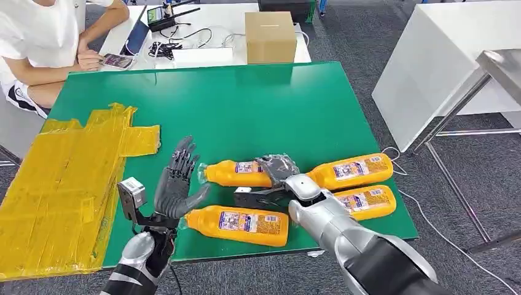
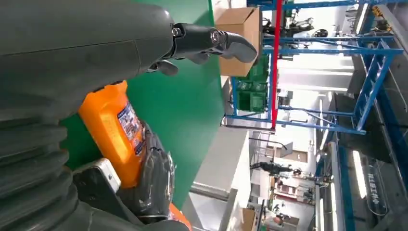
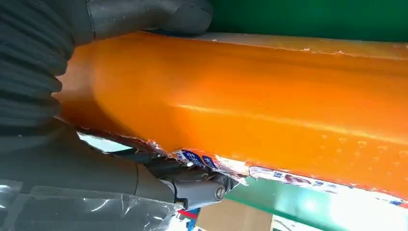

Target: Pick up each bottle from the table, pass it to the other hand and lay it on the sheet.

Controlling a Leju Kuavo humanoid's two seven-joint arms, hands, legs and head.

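The right hand (image 1: 278, 169) is wrapping its fingers around an orange bottle (image 1: 236, 174) lying on the green counter (image 1: 246, 104). At its nine o'clock, the left hand (image 1: 177, 184) is waiting with fingers released. The yellow sheet (image 1: 55, 184) is lying farther toward nine o'clock.

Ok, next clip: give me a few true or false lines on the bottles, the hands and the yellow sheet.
1. Four orange bottles are on or over the green table. True.
2. The right hand grips a bottle. True.
3. The left hand holds a bottle. False: it is open, fingers spread, holding nothing.
4. A bottle already lies on the yellow sheet. False: no bottle lies on the sheet.
5. A cardboard box stands beyond the table's far edge. True.
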